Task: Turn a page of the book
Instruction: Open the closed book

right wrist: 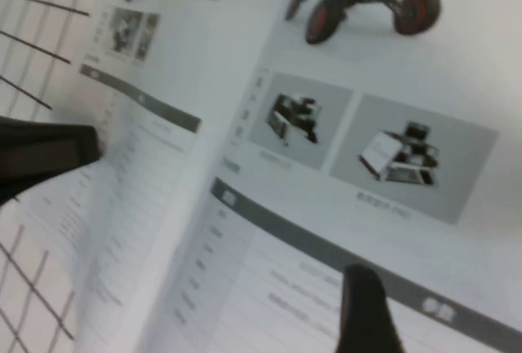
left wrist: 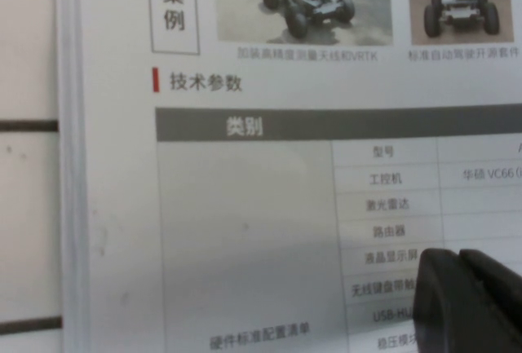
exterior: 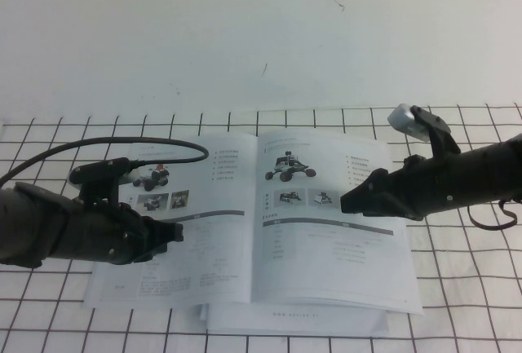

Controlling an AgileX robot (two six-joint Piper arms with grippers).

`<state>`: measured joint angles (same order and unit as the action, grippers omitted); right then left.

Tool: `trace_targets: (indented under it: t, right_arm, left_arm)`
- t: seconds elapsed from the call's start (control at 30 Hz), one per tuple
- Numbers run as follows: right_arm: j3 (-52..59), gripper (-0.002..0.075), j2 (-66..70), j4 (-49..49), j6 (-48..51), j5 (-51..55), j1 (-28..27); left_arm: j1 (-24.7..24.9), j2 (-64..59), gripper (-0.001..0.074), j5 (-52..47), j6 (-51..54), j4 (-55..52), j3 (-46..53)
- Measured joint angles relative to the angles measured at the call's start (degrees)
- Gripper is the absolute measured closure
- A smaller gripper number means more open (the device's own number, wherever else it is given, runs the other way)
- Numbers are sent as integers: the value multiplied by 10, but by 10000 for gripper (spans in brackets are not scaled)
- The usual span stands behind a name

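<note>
Your right pincer (exterior: 349,203) hovered over the right-hand leaf of the open book (exterior: 245,231), its jaws spread wide and grasping nothing; in its wrist view one dark fingertip (right wrist: 363,308) showed above the grey bar of the table. Directly beneath and around that pincer lay the page (exterior: 334,222), flat, printed with the black four-wheeled rover (exterior: 287,166) and two small photos just below it. Across the spine from it, your left pincer (exterior: 173,234) sat low over the opposite leaf, the one showing the red-topped vehicle (exterior: 152,177); you could see its dark fingers (left wrist: 469,300) drawn together above the table rows, clenched on nothing visible, and whether they pressed the paper cannot be told. Underneath the book, nearer to you than either pincer, a plain white booklet (exterior: 294,318) stuck out from its edge. Both rested on the tabletop (exterior: 473,304), white with a black grid.
</note>
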<state>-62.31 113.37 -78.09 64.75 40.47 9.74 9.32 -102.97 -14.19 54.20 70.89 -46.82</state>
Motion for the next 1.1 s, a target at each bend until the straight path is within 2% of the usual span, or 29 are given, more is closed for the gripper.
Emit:
trace_targets:
  t: [0.33, 1.1]
  right_arm:
    - [0, 323, 0, 185, -125, -54, 0]
    - [-8, 323, -5, 285, -202, -30, -1]
  left_arm:
    - [0, 0, 737, 0, 9, 1, 0]
    - [0, -1, 737, -9, 13, 7, 0]
